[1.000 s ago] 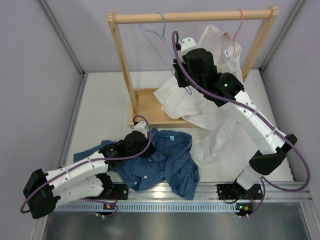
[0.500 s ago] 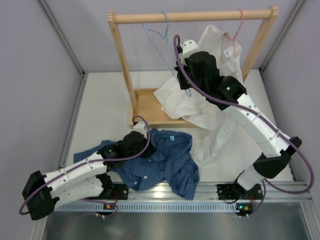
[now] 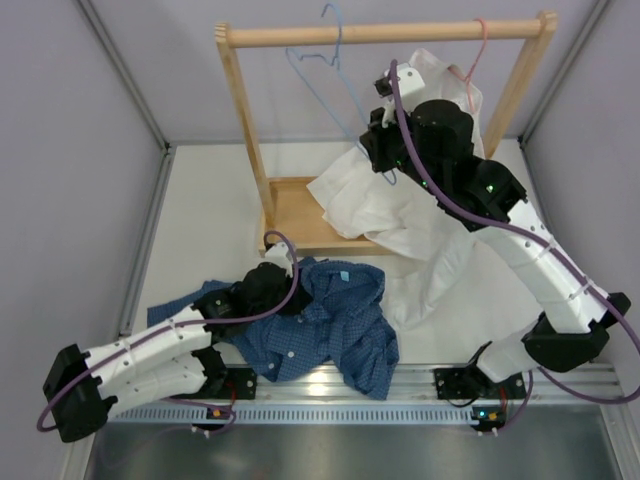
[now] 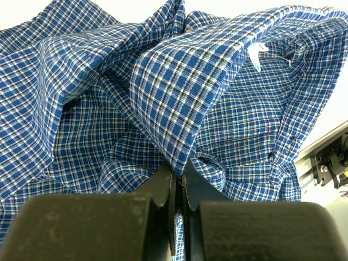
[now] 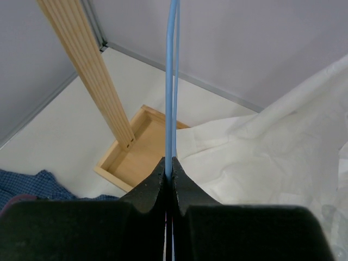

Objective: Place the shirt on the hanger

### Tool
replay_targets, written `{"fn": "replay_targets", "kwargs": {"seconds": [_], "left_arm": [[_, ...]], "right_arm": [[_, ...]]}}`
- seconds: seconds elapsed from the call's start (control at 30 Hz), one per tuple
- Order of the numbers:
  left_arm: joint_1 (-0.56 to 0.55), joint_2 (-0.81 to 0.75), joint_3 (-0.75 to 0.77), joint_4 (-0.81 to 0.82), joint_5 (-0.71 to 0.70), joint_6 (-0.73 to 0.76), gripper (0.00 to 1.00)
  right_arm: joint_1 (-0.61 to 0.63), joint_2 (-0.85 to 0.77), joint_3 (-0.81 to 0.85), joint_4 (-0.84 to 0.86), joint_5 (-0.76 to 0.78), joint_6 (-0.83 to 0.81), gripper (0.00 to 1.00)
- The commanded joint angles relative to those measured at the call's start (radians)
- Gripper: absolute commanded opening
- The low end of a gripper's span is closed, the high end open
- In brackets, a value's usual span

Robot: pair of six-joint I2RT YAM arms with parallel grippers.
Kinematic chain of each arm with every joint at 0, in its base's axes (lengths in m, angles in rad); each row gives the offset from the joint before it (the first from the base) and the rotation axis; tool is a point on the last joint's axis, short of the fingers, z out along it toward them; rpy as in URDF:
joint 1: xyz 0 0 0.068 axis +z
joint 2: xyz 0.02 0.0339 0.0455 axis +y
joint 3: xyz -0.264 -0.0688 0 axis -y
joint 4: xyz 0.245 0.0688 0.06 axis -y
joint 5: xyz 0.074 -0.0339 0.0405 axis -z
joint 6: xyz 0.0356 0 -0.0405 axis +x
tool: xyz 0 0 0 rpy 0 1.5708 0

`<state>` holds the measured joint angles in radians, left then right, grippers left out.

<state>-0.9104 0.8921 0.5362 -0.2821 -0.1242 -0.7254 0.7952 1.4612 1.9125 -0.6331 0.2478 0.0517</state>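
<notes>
The dark blue checked shirt (image 3: 330, 320) lies crumpled on the table near the front edge. My left gripper (image 3: 283, 288) is shut on a fold of it, and the cloth (image 4: 179, 103) rises from between the fingers in the left wrist view. The light-blue hanger (image 3: 325, 85) is lifted, its hook above the wooden rail (image 3: 390, 33). My right gripper (image 3: 378, 140) is shut on the hanger's wire (image 5: 171, 81), which runs straight up from the closed jaws.
A wooden rack with a tray base (image 3: 295, 215) stands at the back. A large white shirt (image 3: 420, 240) hangs from a pink hanger (image 3: 478, 50) on the rail and drapes onto the table. Grey walls close in on both sides.
My right gripper has risen and moved right with the blue hanger, lifting its hook off and above the rail. My left gripper has stayed on the shirt.
</notes>
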Motion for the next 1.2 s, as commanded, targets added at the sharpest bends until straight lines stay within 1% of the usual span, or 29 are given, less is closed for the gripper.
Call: {"fn": "replay_targets", "kwargs": {"seconds": [0.0, 0.17, 0.23, 0.37, 0.5, 0.6, 0.63, 0.67, 0.73, 0.77, 0.8, 0.83, 0.87, 0.9, 0.93, 0.97, 1.0, 1.07, 1.17], "left_arm": [[0.002, -0.031, 0.015, 0.050, -0.021, -0.002, 0.00], [0.002, -0.067, 0.074, -0.008, -0.106, 0.012, 0.00], [0.002, -0.067, 0.096, -0.025, -0.129, 0.027, 0.00], [0.004, -0.044, 0.139, -0.035, -0.152, 0.044, 0.00], [0.005, -0.007, 0.169, -0.035, -0.155, 0.041, 0.00], [0.008, 0.008, 0.176, -0.037, -0.167, 0.032, 0.00], [0.011, 0.010, 0.180, -0.037, -0.170, 0.027, 0.00], [0.018, 0.013, 0.183, -0.045, -0.175, 0.023, 0.00], [0.028, 0.024, 0.202, -0.060, -0.193, 0.004, 0.00], [0.045, 0.031, 0.209, -0.071, -0.198, 0.001, 0.00], [0.056, 0.039, 0.217, -0.086, -0.201, -0.002, 0.00], [0.070, 0.059, 0.229, -0.092, -0.195, 0.003, 0.00], [0.102, 0.071, 0.234, -0.091, -0.183, 0.017, 0.00], [0.120, 0.096, 0.238, -0.092, -0.145, 0.021, 0.00], [0.160, 0.109, 0.249, -0.089, -0.117, 0.024, 0.00], [0.177, 0.122, 0.254, -0.083, -0.091, 0.035, 0.00], [0.191, 0.133, 0.260, -0.077, -0.062, 0.038, 0.00], [0.217, 0.165, 0.284, -0.077, -0.054, 0.043, 0.00], [0.245, 0.208, 0.320, -0.078, -0.025, 0.049, 0.00]], "right_arm": [[-0.022, -0.062, 0.022, 0.046, -0.042, -0.010, 0.00], [-0.024, -0.123, -0.035, -0.023, -0.122, -0.018, 0.00], [-0.022, -0.174, -0.100, -0.020, -0.146, -0.018, 0.00], [-0.025, -0.239, -0.155, 0.012, -0.130, -0.029, 0.00], [-0.037, -0.256, -0.126, 0.015, -0.101, -0.038, 0.00], [-0.039, -0.274, -0.113, -0.031, -0.104, -0.041, 0.00], [-0.040, -0.280, -0.112, -0.112, -0.114, -0.042, 0.00], [-0.039, -0.294, -0.118, -0.150, -0.117, -0.039, 0.00], [-0.039, -0.398, -0.244, -0.194, -0.128, -0.006, 0.00], [-0.039, -0.453, -0.304, -0.200, -0.165, 0.008, 0.00], [-0.039, -0.569, -0.432, -0.200, -0.186, 0.035, 0.00], [-0.039, -0.620, -0.495, -0.201, -0.214, 0.048, 0.00], [-0.039, -0.715, -0.544, -0.217, -0.284, 0.069, 0.00], [-0.039, -0.757, -0.629, -0.230, -0.318, 0.077, 0.00], [-0.039, -0.791, -0.668, -0.243, -0.376, 0.086, 0.00], [-0.039, -0.844, -0.729, -0.275, -0.399, 0.108, 0.00], [-0.039, -0.870, -0.754, -0.289, -0.421, 0.114, 0.00], [-0.039, -0.932, -0.815, -0.318, -0.475, 0.120, 0.00], [-0.039, -0.990, -0.857, -0.343, -0.521, 0.138, 0.00]]}}
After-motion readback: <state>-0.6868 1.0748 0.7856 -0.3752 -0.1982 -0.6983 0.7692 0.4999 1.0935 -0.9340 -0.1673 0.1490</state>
